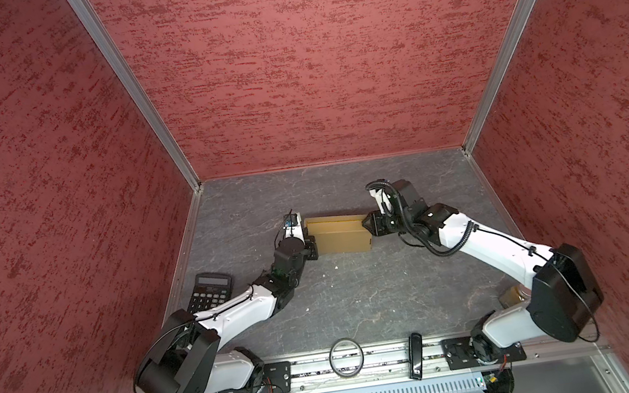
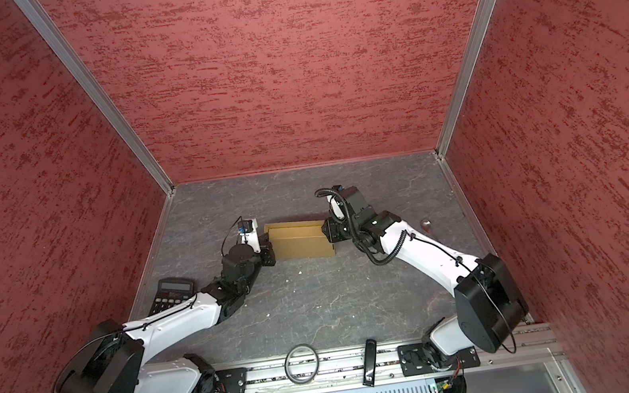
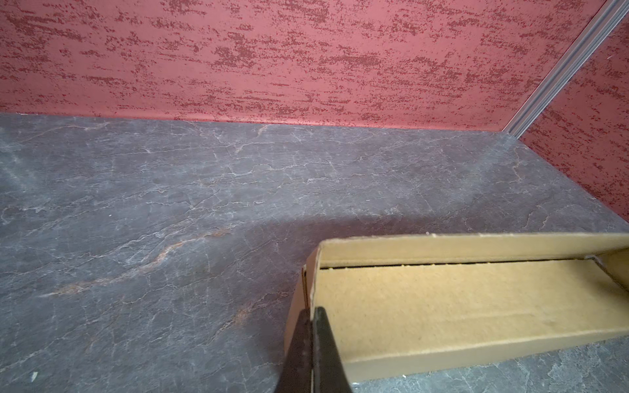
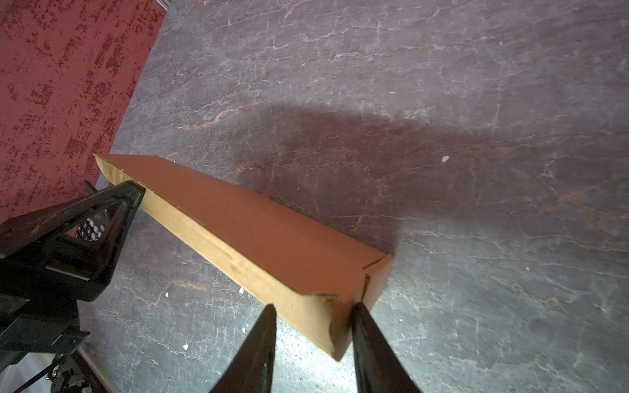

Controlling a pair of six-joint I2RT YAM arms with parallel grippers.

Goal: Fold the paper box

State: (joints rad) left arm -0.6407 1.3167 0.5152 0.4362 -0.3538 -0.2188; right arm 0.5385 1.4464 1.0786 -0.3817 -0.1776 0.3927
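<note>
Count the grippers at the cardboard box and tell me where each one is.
2. The left gripper is shut on the left end wall of the paper box. The right gripper is at its right end, jaws straddling the corner; whether they grip it is unclear. None hidden.

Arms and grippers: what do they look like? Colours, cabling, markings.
Both alike: the left arm and right arm have white links with bulky black joint housings. A black corrugated conduit loops along the right arm, and thin black cables run on the left. The left gripper and right gripper have black tapered fingers. No markings are visible.
</note>
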